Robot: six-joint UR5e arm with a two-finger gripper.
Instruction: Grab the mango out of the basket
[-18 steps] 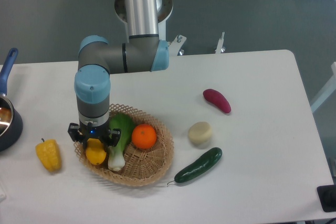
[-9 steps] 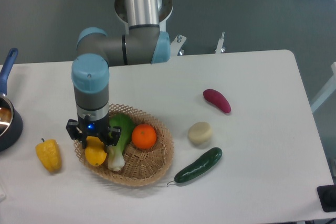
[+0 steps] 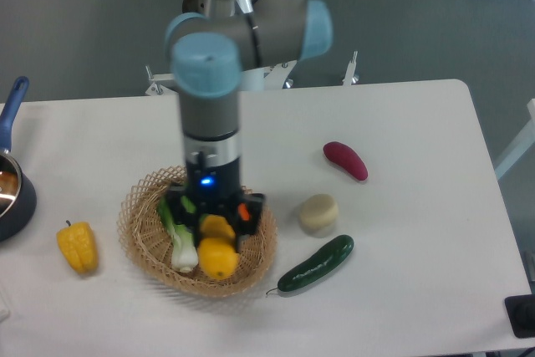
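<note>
The arm reaches down over the wicker basket (image 3: 138,206) near the bench's (image 3: 401,123) front-left. Its hand (image 3: 215,236) is clamped on the yellow mango (image 3: 217,258), which hangs above the basket. A green leafy vegetable (image 3: 178,236) lies in the basket at the hand's 9 o'clock; the orange (image 3: 244,210) barely peeks out behind the hand. Outside, a yellow bell pepper (image 3: 78,247) sits at 9 o'clock, a cucumber (image 3: 316,263) at 4, a pale round item (image 3: 318,212) at 3, a purple sweet potato (image 3: 345,160) at 2. A dark pot (image 3: 10,186) sits at the far left edge.
</note>
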